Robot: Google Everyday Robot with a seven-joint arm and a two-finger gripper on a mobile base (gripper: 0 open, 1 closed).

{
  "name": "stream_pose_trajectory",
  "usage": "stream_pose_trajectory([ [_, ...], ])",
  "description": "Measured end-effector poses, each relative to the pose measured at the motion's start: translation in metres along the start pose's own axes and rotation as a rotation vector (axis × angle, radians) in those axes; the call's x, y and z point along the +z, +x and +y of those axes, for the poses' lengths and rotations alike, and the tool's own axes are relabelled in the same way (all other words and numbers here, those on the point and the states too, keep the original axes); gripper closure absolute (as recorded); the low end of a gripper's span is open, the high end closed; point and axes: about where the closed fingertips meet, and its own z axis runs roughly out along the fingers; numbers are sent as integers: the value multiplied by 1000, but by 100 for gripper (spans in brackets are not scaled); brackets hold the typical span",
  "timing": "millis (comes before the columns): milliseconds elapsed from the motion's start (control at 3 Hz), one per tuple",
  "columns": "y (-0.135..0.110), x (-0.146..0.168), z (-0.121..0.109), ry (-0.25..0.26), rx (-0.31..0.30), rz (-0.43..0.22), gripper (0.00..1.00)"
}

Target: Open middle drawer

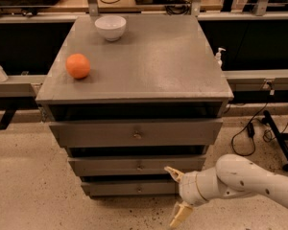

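Observation:
The grey metal cabinet [144, 66] has three drawer fronts. The middle drawer [101, 166] is the mid-sized one, shut, with a small round knob [139, 166] at its centre. My gripper [176, 194] is open, its two tan fingers [172, 172] spread one above the other. It hangs low in front of the cabinet's right side, about level with the bottom drawer [120, 188], just below and right of the middle drawer's knob. It holds nothing. The white arm [245, 181] reaches in from the right.
An orange [78, 65] and a white bowl [110, 27] sit on the cabinet top. A small pump bottle [219, 57] stands behind the right edge. Cables [249, 128] and a black stand leg [278, 138] lie on the floor to the right.

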Motion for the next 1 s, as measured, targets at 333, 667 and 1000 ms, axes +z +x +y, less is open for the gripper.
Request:
stream_pose_trajectory([
  [333,2,4,-5,18,4,-1,0],
  [667,9,10,-6,5,19,-15,0],
  [1000,29,23,-26,2,4,-4,0],
])
